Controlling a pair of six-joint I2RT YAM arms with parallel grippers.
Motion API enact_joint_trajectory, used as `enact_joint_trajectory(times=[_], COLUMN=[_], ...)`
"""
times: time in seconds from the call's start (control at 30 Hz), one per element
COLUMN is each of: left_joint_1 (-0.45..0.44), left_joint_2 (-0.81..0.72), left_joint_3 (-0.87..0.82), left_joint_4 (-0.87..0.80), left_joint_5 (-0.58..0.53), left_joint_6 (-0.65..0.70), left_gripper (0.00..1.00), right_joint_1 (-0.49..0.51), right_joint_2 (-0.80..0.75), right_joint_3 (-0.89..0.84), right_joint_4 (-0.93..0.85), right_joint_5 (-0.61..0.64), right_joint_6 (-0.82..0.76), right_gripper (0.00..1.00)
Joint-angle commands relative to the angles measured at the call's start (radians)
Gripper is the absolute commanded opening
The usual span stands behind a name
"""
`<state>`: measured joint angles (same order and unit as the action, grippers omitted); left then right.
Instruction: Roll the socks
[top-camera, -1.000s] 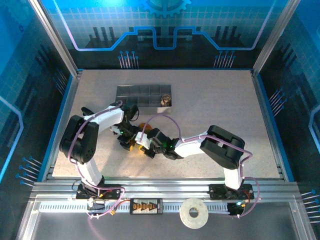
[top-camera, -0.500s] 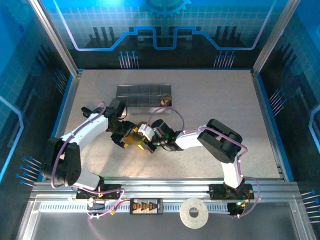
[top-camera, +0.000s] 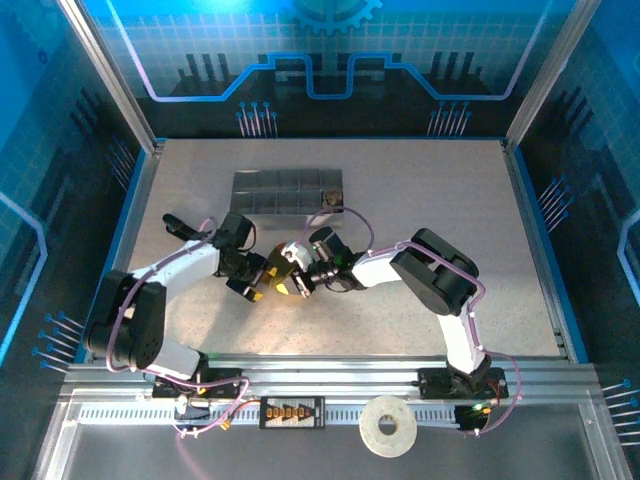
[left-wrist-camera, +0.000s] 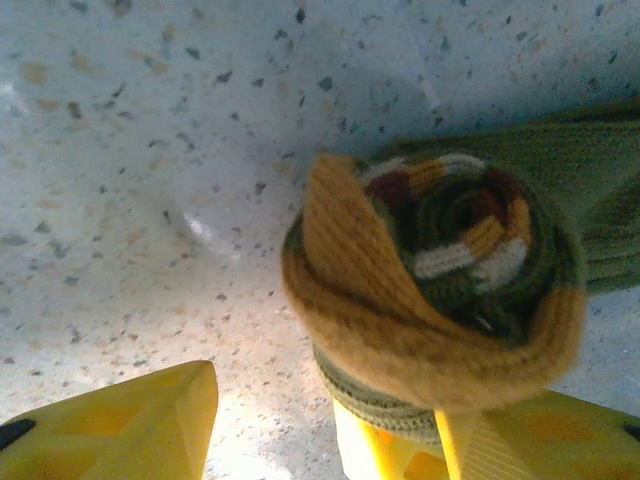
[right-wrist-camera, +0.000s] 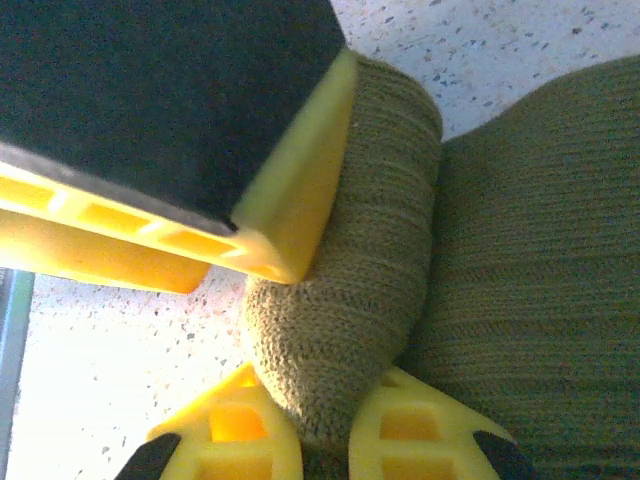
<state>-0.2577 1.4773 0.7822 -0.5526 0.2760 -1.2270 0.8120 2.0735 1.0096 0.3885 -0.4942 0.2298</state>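
surf: speckled tbl (top-camera: 420, 200) | rm: blue-lit walls (top-camera: 330, 50) | olive sock (left-wrist-camera: 440, 260) mid-tbl

The left end effector (top-camera: 250, 284) and right end effector (top-camera: 292, 281) meet over the sock (top-camera: 272, 268), near the tray (top-camera: 262, 190)

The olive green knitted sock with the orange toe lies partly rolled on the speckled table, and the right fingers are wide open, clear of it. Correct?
No. The right wrist view shows the right fingers shut, pinching a fold of the olive green knitted sock. The rest holds: it lies partly rolled on the speckled table.
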Motion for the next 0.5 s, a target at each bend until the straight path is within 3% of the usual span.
enact_joint_trajectory(times=[0.0,0.23,0.47], left_joint_1=[-0.016,-0.033,-0.037], left_joint_2=[0.061,0.164,0.220], left_joint_3=[-0.030,-0.071,-0.057], left_joint_4=[0.009,-0.140,-0.207], left_joint_5=[-0.037,-0.103,-0.143], left_joint_6=[0.020,-0.003,-0.029], left_gripper=[0.57,0.53,0.49], right_joint_1=[-0.007,-0.005,0.079], right_joint_2=[0.158,0.120,-0.077], right_joint_3=[-0.076,-0.039,-0.087], right_joint_4=[-0.431,-0.464,-0.368], right_joint_5=[0.139,0.170,0.308], right_joint_6=[0.025,-0.026,-0.238], right_gripper=[0.00,0.00,0.34])
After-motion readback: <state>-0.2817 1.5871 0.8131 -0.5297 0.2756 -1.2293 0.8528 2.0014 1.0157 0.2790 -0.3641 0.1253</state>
